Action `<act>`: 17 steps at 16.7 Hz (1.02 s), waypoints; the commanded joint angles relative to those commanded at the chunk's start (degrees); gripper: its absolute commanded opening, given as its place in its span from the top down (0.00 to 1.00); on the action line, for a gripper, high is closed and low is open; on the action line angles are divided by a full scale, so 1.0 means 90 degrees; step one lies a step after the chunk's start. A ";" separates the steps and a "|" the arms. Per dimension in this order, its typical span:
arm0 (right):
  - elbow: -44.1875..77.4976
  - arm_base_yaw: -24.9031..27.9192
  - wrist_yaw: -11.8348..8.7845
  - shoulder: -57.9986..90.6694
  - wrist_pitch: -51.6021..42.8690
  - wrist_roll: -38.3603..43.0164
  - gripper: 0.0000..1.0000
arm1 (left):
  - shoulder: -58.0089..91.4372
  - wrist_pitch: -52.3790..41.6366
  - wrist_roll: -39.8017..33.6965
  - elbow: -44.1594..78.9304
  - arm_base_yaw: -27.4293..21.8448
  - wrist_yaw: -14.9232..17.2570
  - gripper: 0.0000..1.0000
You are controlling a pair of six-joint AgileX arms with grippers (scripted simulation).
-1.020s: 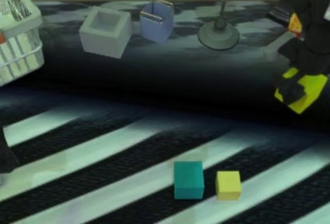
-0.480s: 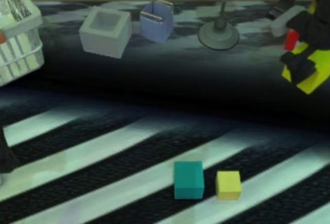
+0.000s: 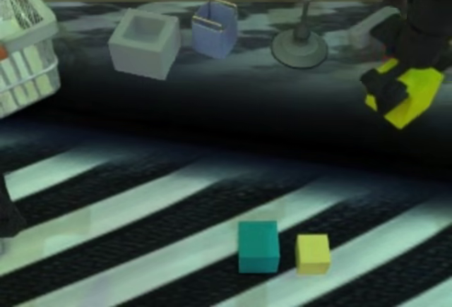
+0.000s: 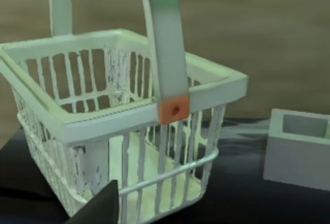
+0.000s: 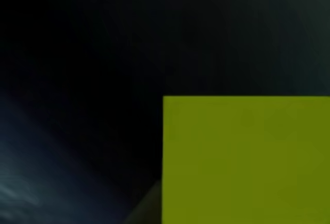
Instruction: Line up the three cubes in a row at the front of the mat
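Note:
My right gripper point(image 3: 394, 95) hangs over the dark cloth at the right rear, shut on the large lime-yellow cube point(image 3: 418, 89). That cube point(image 5: 247, 157) fills the corner of the right wrist view, which is otherwise dark. The teal cube point(image 3: 258, 246) and the small pale yellow cube point(image 3: 313, 253) sit side by side, a small gap apart, near the front of the striped mat point(image 3: 141, 208). My left arm point(image 3: 7, 212) is parked at the left edge. One of its fingers point(image 4: 98, 208) shows far to the side, with nothing held.
A white wire basket point(image 3: 21, 53) stands at the back left, also close in the left wrist view as the basket point(image 4: 118, 110). Behind the mat on the dark mottled cloth point(image 3: 233, 88) stand a hollow grey box point(image 3: 145, 42), a blue basket point(image 3: 214, 27) and a lamp-like stand point(image 3: 300, 46).
My right gripper, holding the lime-yellow cube, has risen toward the back and then shifted left. The two cubes on the mat and the left arm have not moved.

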 joint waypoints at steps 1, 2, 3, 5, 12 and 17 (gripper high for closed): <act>0.0080 0.0204 0.0002 0.0041 -0.0040 0.0329 1.00 | 0.0000 0.0000 0.0000 0.0000 0.0000 0.0000 0.00; 0.0166 0.0434 0.0003 0.0087 -0.0085 0.0712 1.00 | 0.0000 0.0000 0.0000 0.0000 0.0000 0.0000 0.00; 0.0250 0.0686 0.0005 0.0134 -0.0136 0.1146 1.00 | 0.0000 0.0000 0.0000 0.0000 0.0000 0.0000 0.00; 0.0403 0.1253 0.0005 0.0225 -0.0249 0.2170 1.00 | 0.0000 0.0000 0.0000 0.0000 0.0000 0.0000 0.00; 0.0825 0.3522 -0.0030 0.0475 -0.0662 0.6591 1.00 | 0.0000 0.0000 0.0000 0.0000 0.0000 0.0000 0.00; 0.1022 0.4833 -0.0002 0.0408 -0.0756 0.8922 1.00 | 0.0000 0.0000 0.0000 0.0000 0.0000 0.0000 0.00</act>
